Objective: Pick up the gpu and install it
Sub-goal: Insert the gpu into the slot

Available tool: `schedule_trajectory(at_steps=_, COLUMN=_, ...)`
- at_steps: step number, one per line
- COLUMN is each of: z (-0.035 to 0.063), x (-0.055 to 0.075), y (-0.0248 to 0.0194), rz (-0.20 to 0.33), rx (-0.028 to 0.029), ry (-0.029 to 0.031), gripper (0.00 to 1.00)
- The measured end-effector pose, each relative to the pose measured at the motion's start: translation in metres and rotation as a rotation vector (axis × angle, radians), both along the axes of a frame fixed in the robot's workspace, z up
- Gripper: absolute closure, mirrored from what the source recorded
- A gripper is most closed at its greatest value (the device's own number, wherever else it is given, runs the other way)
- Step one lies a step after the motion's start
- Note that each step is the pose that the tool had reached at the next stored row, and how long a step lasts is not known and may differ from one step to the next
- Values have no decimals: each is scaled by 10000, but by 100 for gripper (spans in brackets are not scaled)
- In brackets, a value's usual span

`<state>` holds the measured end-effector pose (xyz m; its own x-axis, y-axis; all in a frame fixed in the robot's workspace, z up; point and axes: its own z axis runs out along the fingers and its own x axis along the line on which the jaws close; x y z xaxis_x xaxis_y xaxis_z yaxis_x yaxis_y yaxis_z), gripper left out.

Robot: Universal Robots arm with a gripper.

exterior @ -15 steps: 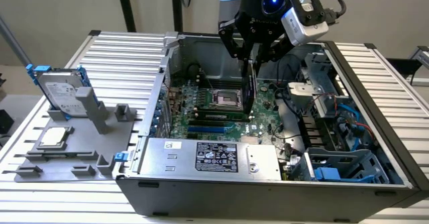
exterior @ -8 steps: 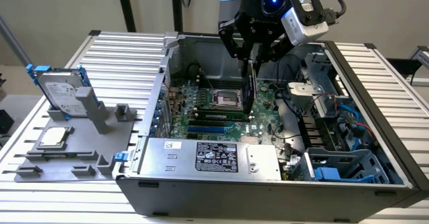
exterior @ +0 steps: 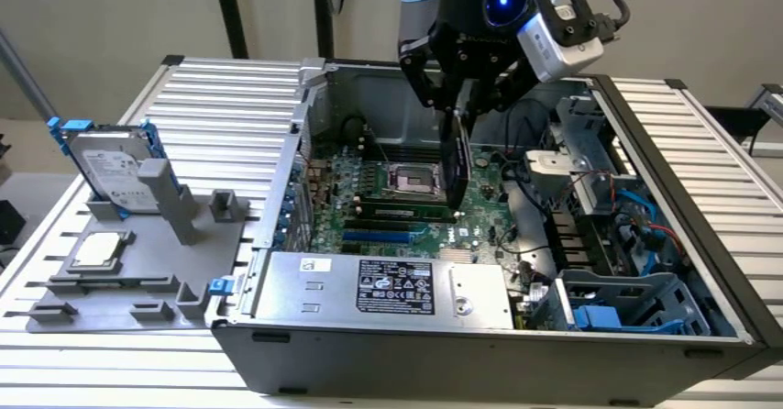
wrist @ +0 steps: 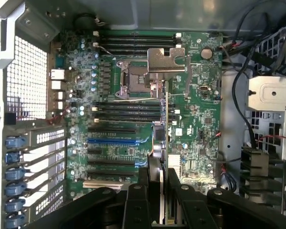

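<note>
My gripper (exterior: 465,106) hangs over the open computer case (exterior: 490,354), shut on the gpu (exterior: 461,163). The card hangs edge-down, thin and dark, above the green motherboard (exterior: 404,209) beside the CPU socket (exterior: 412,182). In the wrist view the gpu (wrist: 165,143) runs edge-on out from between my black fingers (wrist: 133,200), and its silver end bracket (wrist: 166,59) lies over the area by the socket. The expansion slots, one of them blue (wrist: 112,141), lie to one side of the card, apart from it.
On a grey fixture (exterior: 123,290) at the exterior view's left stand a silver hard drive with blue rails (exterior: 110,166) and a small square CPU chip (exterior: 101,250). Inside the case are the power supply (exterior: 367,285), loose cables (exterior: 612,207) and a drive cage (exterior: 636,303).
</note>
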<state>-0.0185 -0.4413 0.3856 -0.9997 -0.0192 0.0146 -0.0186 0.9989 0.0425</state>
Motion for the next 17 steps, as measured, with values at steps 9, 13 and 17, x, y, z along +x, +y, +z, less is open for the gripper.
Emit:
schedule_trajectory(at_steps=9, z=-1, x=0, y=0, rz=1636, rx=-1, ry=0, gripper=73)
schedule_trajectory(at_steps=13, z=-1, x=0, y=0, rz=2372, rx=-1, ry=0, gripper=73)
schedule_trajectory(at_steps=17, z=-2, x=0, y=0, rz=3091, rx=-1, ry=0, gripper=73)
